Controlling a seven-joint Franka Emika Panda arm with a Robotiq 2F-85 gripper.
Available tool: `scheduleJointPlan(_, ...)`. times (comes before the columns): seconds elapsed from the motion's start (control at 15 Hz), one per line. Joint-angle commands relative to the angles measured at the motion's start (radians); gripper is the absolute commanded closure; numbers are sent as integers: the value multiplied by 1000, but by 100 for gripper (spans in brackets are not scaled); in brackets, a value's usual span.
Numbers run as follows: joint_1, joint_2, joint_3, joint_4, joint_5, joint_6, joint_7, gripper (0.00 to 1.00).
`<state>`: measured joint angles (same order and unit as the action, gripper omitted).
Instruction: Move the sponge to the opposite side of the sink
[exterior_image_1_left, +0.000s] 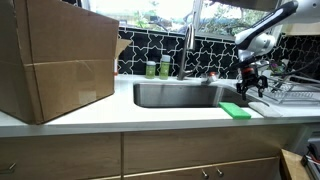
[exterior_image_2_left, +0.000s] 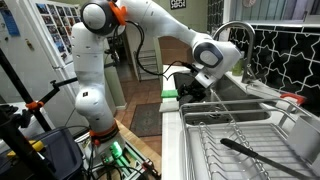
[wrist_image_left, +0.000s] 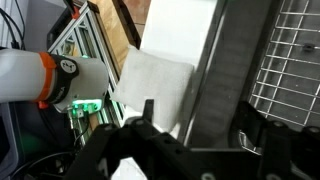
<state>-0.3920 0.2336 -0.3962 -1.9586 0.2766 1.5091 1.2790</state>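
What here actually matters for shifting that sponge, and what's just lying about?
Part of the job: sponge, sink, claw.
Just lying about: cardboard box, green bottles, dish rack.

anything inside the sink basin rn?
Only a wire grid shows inside the sink, lying on its floor. The sponge lies outside on the counter, beside the basin's front corner.

Kitchen: steel sink (exterior_image_1_left: 176, 96) with faucet (exterior_image_1_left: 187, 45), tiled backsplash (exterior_image_1_left: 215, 50) at 12 o'clock (dark, white grout), dish rack (exterior_image_1_left: 295, 95) at 3 o'clock.
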Motion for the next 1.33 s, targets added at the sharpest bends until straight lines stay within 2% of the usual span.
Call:
scheduleJointPlan(0.0,8,1,9,25,65,19,-13,0)
scheduleJointPlan(0.4,31,113,63,131,173,-41,-19,0)
scheduleJointPlan(0.8,38,244,99,235,189,-166,-10,0)
scheduleJointPlan(0.87,52,193,89,181,172,-118,-10,0)
scheduleJointPlan(1.27,56,236,97,217,184,-139,0,0)
